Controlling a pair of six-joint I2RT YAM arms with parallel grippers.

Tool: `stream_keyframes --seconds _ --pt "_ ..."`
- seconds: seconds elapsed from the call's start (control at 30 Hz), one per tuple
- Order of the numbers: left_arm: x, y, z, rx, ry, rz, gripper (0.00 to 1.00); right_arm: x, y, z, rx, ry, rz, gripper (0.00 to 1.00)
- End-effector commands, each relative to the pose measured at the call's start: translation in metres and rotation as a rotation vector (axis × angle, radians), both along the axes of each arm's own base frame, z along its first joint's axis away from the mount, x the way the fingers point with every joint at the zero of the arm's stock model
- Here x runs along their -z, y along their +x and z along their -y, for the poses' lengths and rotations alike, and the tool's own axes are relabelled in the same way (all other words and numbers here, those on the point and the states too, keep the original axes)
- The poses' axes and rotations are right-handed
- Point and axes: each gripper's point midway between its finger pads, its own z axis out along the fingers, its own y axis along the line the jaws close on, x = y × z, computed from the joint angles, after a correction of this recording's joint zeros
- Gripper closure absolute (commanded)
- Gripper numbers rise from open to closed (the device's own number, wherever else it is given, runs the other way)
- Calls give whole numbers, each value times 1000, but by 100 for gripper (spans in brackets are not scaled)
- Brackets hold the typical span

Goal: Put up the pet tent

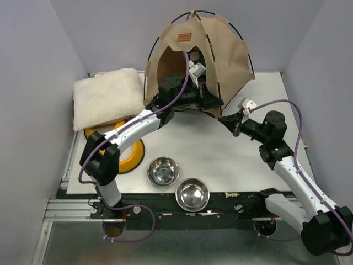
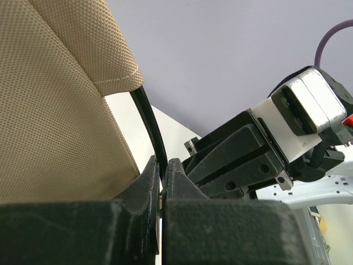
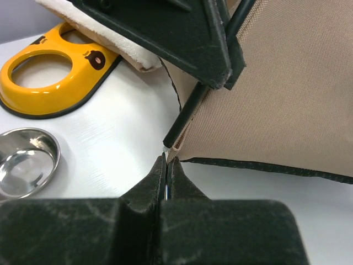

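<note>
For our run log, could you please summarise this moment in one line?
pet tent: standing | left gripper: shut on tent pole | right gripper: shut at tent corner

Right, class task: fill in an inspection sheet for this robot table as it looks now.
Surface: white table.
Job's things: tent standing at the far edge, thin black poles arched over it.
Clutter: cushion, yellow ring, left bowl, right bowl.
Grippers: left gripper shut on a tent pole; right gripper shut at the tent's front corner.
Cables: purple cables loop along both arms.
Surroundings: plain walls on three sides.
</note>
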Motion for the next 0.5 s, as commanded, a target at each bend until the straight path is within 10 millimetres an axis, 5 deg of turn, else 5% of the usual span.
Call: stream_keyframes --seconds 0.0,0.47 --pt "-65 44 -23 -205 -140 175 100 37 -26 -12 -101 -50 -124 99" --pt "-61 50 -32 -228 -129 156 100 49 -32 -9 -97 -94 -98 99"
